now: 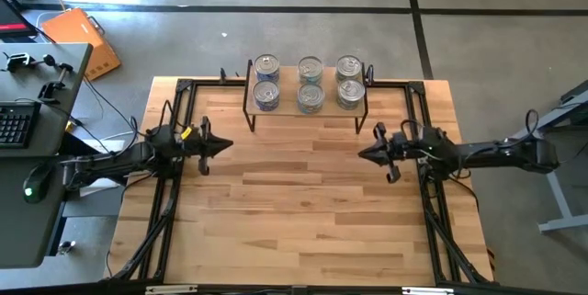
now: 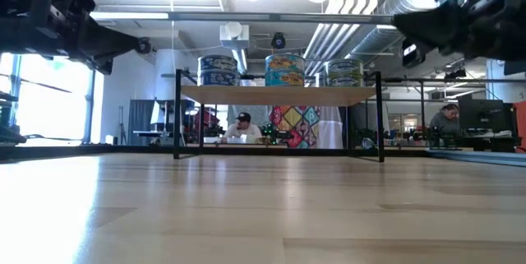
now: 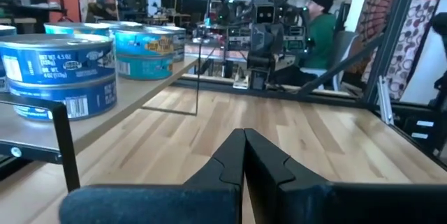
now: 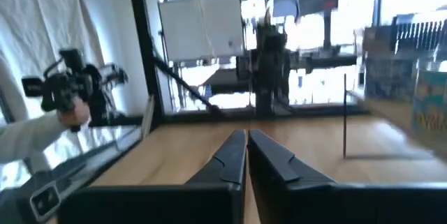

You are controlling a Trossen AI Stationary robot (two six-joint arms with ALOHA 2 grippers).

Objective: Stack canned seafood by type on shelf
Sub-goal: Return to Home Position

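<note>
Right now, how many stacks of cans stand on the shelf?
6 stacks, in two rows on the shelf: rear row left, middle, right; front row left, middle, right. Lower cans are hidden from above.

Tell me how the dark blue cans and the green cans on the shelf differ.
Label: the dark blue cans wear navy wrappers, while the green cans wear green ones.
Place: the dark blue cans sit at the end of the shelf nearer the left gripper, the green cans at the end nearer the right gripper.
Shared: both stand upright, stacked two high, with silver lids.
</note>
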